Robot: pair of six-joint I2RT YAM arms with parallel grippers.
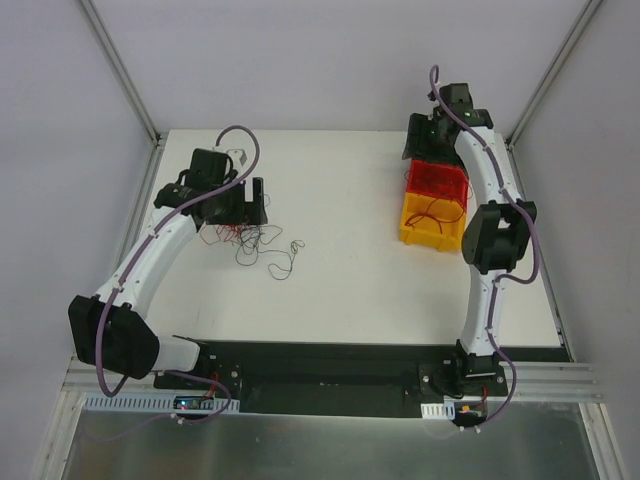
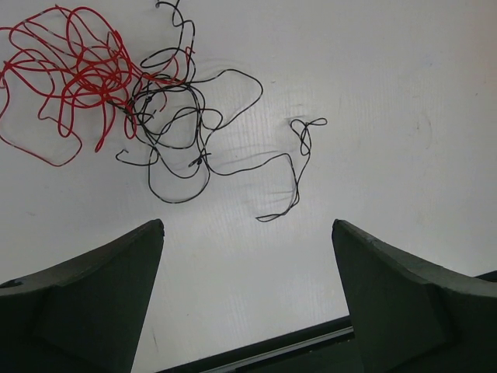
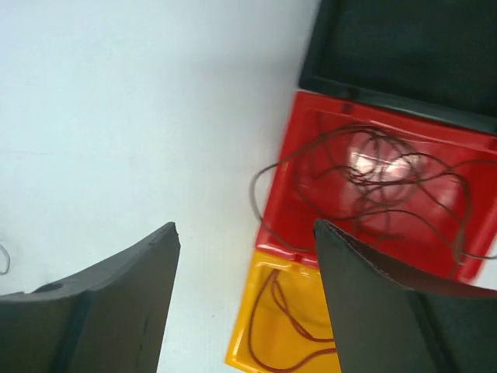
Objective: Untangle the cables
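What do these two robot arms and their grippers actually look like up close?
Both the left arm and right arm have curved white shells with chunky black joints. A thick purple cable runs along each. The left gripper and right gripper each end in two broad, matt black, wedge-shaped fingers.

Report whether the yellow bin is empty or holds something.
Not empty. A red cable lies looped inside the yellow bin, visible in the top and right wrist views.
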